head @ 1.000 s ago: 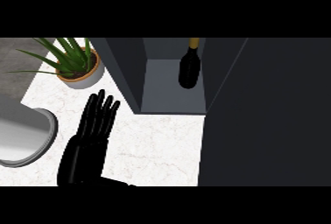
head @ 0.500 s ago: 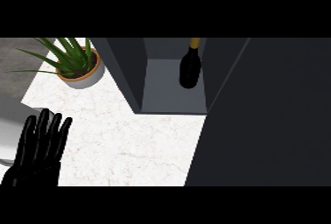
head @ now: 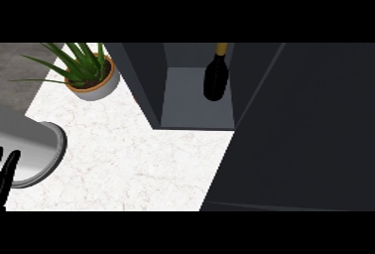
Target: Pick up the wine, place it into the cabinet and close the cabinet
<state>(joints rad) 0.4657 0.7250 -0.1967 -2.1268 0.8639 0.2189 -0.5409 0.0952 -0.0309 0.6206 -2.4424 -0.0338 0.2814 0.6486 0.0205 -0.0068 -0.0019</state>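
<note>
Unlabelled wine [head: 216, 78] stands inside the open cabinet [head: 192, 106].

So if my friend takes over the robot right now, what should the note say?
Left hand: only fingertips show at the left edge, holding nothing.
Right hand: not in view.
Wine: standing inside the cabinet.
Door: open, at the right.
Done: wine is in.
Left: close the door.

White veined marble-look counter [head: 139, 158], smooth
</note>
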